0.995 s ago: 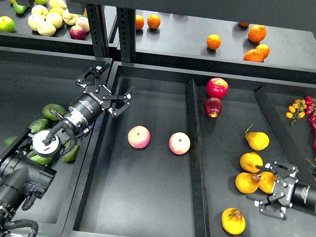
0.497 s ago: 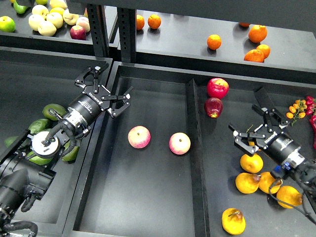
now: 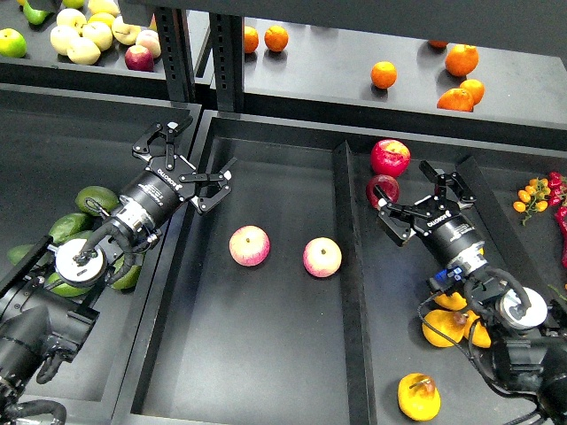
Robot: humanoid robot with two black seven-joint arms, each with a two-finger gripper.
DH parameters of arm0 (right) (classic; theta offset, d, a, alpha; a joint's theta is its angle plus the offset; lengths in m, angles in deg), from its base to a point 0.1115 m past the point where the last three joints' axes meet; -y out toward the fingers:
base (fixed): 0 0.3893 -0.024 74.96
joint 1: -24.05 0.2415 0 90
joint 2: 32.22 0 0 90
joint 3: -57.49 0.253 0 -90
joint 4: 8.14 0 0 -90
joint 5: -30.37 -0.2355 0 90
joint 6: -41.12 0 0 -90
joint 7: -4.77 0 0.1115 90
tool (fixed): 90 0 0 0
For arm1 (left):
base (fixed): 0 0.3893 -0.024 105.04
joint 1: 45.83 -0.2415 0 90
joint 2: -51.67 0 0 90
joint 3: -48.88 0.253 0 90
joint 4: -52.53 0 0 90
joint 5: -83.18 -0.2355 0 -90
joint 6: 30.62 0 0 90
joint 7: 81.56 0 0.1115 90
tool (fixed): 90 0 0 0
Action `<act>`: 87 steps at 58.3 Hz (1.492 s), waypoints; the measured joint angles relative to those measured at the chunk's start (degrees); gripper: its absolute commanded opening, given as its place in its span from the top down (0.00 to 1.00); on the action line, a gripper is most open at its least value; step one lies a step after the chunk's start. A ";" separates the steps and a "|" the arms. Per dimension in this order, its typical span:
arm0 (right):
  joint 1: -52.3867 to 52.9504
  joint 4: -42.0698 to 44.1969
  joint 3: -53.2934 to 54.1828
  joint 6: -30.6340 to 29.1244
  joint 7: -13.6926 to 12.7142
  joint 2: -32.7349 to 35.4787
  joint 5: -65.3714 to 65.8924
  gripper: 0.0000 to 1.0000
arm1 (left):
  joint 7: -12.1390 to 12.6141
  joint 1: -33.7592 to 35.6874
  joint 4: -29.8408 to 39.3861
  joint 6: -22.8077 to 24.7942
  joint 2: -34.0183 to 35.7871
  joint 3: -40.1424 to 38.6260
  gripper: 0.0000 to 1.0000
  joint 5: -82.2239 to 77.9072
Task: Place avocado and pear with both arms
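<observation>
Several green avocados (image 3: 93, 199) lie in the left bin, partly hidden under my left arm. My left gripper (image 3: 188, 164) is open and empty, above the left rim of the middle bin, up and right of the avocados. Yellow-orange pears lie in the right bin: one pear (image 3: 418, 396) sits at the front, and a cluster (image 3: 441, 328) is partly hidden by my right arm. My right gripper (image 3: 418, 202) is open and empty, hovering beside the dark red apple (image 3: 381, 186), well behind the pears.
Two pink-yellow apples (image 3: 250, 245) (image 3: 322, 257) sit in the middle bin. A bright red apple (image 3: 390, 157) lies at the back of the right bin. A divider (image 3: 350, 266) separates the bins. Oranges (image 3: 461, 60) and pale apples (image 3: 84, 40) lie on the back shelf.
My right arm has swung up and to the left, from beside the pear cluster to next to the red apples, still empty. My left arm has barely moved.
</observation>
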State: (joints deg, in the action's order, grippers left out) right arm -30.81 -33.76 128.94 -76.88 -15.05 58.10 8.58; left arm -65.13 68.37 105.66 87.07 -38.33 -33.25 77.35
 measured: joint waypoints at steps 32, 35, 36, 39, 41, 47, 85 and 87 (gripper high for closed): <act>5.79 5.42 4.82 0.00 8.87 -0.33 25.55 0.01 | -2.80 8.11 -10.28 0.25 0.00 -0.22 0.01 -0.06; 5.86 5.42 4.88 0.00 8.84 -0.33 26.03 0.01 | -2.80 8.24 -10.45 0.29 0.00 -0.22 0.01 -0.06; 5.88 5.42 4.89 0.00 8.83 -0.33 26.18 0.01 | -2.81 8.27 -10.50 0.29 0.00 -0.22 0.01 -0.06; 5.88 5.41 4.94 0.00 8.83 -0.33 26.38 0.01 | -2.80 8.36 -10.55 0.30 0.00 -0.22 0.01 -0.06; 5.89 5.41 5.04 0.00 8.83 -0.32 26.46 0.01 | -2.80 8.41 -10.57 0.30 0.00 -0.22 0.01 -0.06; 5.90 5.41 5.90 0.00 8.83 -0.32 26.53 0.01 | -2.81 8.60 -10.58 0.31 0.00 -0.22 0.01 -0.06; 6.02 4.99 6.57 0.00 9.00 -0.32 26.71 0.01 | -2.88 8.84 -10.56 0.32 0.00 -0.23 0.01 -0.06; 6.02 4.99 6.58 0.00 9.01 -0.32 26.71 0.01 | -2.89 8.84 -10.52 0.32 0.00 -0.23 0.01 -0.06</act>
State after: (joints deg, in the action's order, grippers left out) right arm -24.79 -28.76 135.52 -76.88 -6.04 57.78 35.29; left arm -68.01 77.21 95.14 87.38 -38.33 -33.47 77.29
